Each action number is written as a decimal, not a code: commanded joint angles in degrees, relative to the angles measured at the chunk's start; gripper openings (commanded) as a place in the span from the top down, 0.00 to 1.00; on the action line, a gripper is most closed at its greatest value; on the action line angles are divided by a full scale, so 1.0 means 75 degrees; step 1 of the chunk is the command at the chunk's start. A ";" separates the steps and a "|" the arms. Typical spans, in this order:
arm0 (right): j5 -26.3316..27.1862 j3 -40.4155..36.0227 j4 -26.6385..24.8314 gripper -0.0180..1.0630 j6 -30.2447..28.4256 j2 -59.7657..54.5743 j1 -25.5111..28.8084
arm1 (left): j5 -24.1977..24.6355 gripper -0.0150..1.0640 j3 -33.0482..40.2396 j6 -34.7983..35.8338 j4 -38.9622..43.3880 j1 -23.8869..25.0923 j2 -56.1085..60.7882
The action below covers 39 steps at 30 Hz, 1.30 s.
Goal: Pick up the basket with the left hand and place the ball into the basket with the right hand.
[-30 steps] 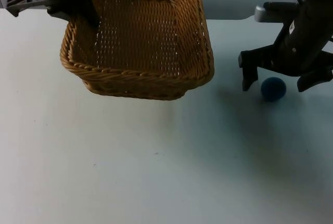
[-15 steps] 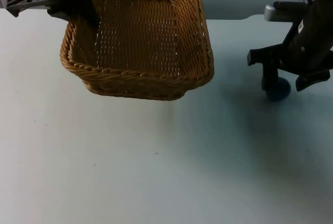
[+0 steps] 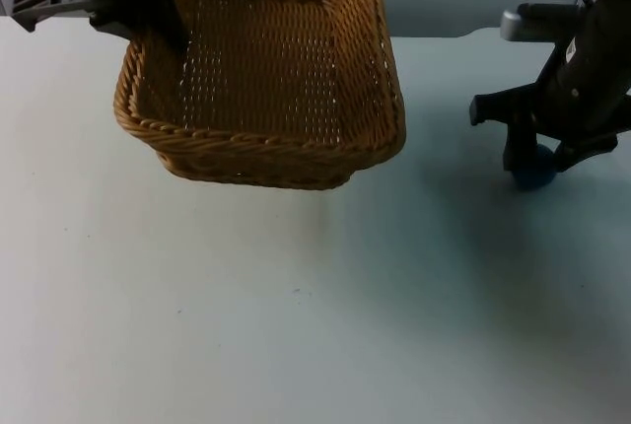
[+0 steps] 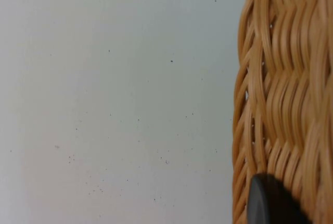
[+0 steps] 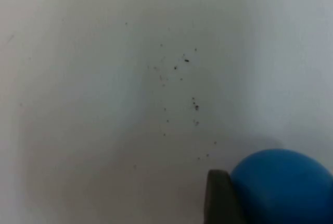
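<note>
A woven wicker basket is seen at the far left of the white surface in the top view, lifted and tilted, its open side turned toward the camera and its shadow cast on the surface beneath the near rim. The basket is held at its far left corner by the left end effector, which is closed on the rim there; in the left wrist view a black fingertip is pressed against the basket's woven wall, with the speckled surface lying beside it. The blue ball is found at the right side of the surface, well apart from the basket, resting low on the surface. The right end effector is lowered over the ball, its two fingers drawn in against either side so that the ball is gripped between them. In the right wrist view the ball is seen touching a dark fingertip, with the surface behind it.
</note>
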State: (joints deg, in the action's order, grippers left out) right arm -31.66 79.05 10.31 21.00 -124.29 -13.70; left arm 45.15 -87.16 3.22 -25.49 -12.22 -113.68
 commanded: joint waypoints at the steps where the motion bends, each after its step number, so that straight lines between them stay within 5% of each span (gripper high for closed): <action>1: -0.0167 -0.0012 -0.0007 0.93 -0.0066 -0.0036 -0.0108 | -0.0044 0.99 -0.0005 0.0021 -0.0150 -0.0003 0.0063; 3: -0.0187 -0.0012 -0.0007 0.99 -0.0062 0.0030 -0.0151 | -0.0044 0.99 -0.0005 0.0021 -0.0150 -0.0003 0.0063; 23: -0.0166 0.0058 0.0314 0.99 -0.0093 0.3626 -0.1513 | -0.0106 0.99 -0.0005 0.0021 -0.0134 -0.0003 0.0063; 27: 0.0502 0.0151 0.0735 0.99 -0.0399 0.4225 -0.2020 | -0.0174 0.99 -0.0005 0.0021 -0.0134 -0.0003 0.0063; 39: 0.0431 0.1124 0.0818 0.99 -0.1557 0.4005 -0.2841 | -0.0172 0.99 -0.0005 -0.0029 -0.0134 -0.0003 0.0063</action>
State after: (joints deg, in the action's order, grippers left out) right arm -28.56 87.11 16.44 10.52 -93.92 -34.87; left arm 44.93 -87.16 3.12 -25.49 -12.22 -113.68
